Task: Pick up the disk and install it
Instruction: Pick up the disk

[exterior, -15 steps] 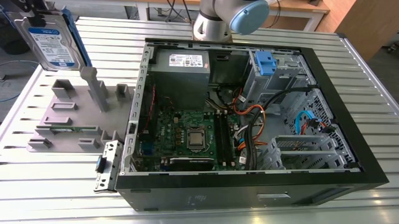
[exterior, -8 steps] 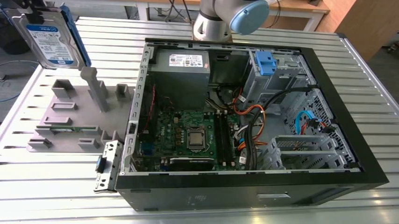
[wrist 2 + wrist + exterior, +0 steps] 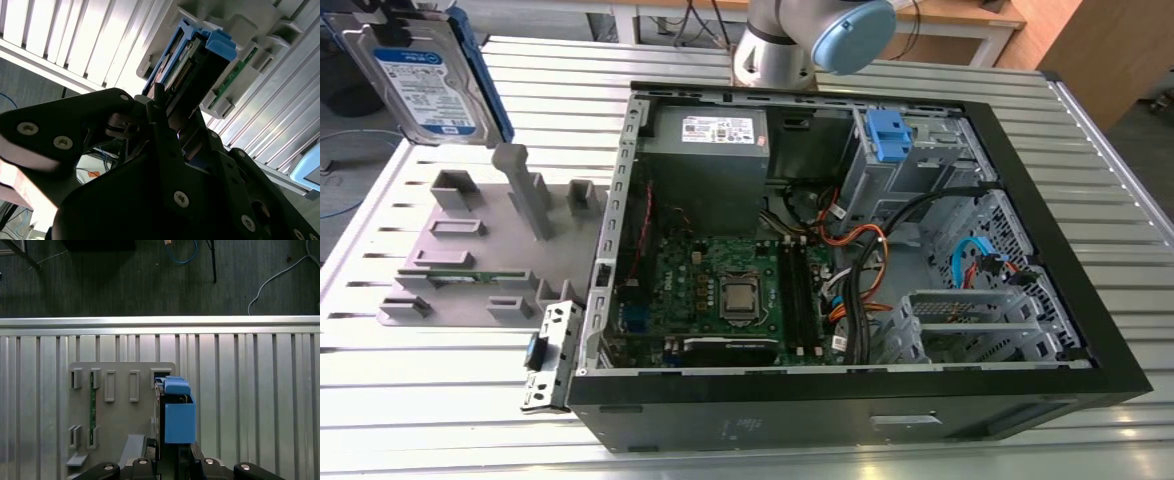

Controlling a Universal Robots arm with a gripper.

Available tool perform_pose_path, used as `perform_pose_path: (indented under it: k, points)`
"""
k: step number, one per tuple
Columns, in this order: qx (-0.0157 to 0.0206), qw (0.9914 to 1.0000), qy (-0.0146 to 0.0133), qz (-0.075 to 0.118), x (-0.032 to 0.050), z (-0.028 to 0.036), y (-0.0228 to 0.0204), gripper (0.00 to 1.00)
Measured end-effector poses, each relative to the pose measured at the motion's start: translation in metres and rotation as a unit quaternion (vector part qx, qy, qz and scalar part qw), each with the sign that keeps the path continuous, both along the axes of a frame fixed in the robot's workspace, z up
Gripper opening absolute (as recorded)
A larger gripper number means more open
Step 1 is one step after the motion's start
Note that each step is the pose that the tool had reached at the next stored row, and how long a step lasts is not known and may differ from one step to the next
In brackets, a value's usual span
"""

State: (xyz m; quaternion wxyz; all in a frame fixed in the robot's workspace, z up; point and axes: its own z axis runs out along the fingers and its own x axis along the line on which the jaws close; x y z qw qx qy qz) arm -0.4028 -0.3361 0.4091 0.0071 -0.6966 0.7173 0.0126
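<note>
The gripper (image 3: 177, 117) is easing open on the disk (image 3: 434, 80) but still holding it upright, well apart from the open computer case (image 3: 854, 410).

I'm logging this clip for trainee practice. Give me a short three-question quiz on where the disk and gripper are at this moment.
1. True or false: the disk is already mounted inside the computer case.
2. The gripper is: A) fully open, B) easing open on the disk, C) shut on a cable.
3. Fill in: in the exterior view, the grey fixture plate lies on the case's ____ side.
Key: 1 false, it hangs outside the case; 2 B; 3 the exterior view's left.
</note>
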Motion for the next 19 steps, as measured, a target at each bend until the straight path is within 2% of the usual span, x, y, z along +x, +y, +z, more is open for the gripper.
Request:
perform_pose_path:
  k: [10,12,19]
  points:
    - [0.0000,1.00000,0.0000,0.000,0.0000,0.0023,0.0000,0.35]
    - [0.0000,1.00000,0.0000,0.000,0.0000,0.0050,0.0000,0.35]
    - [0.0000,1.00000,0.0000,0.000,0.0000,0.0052,0.0000,0.35]
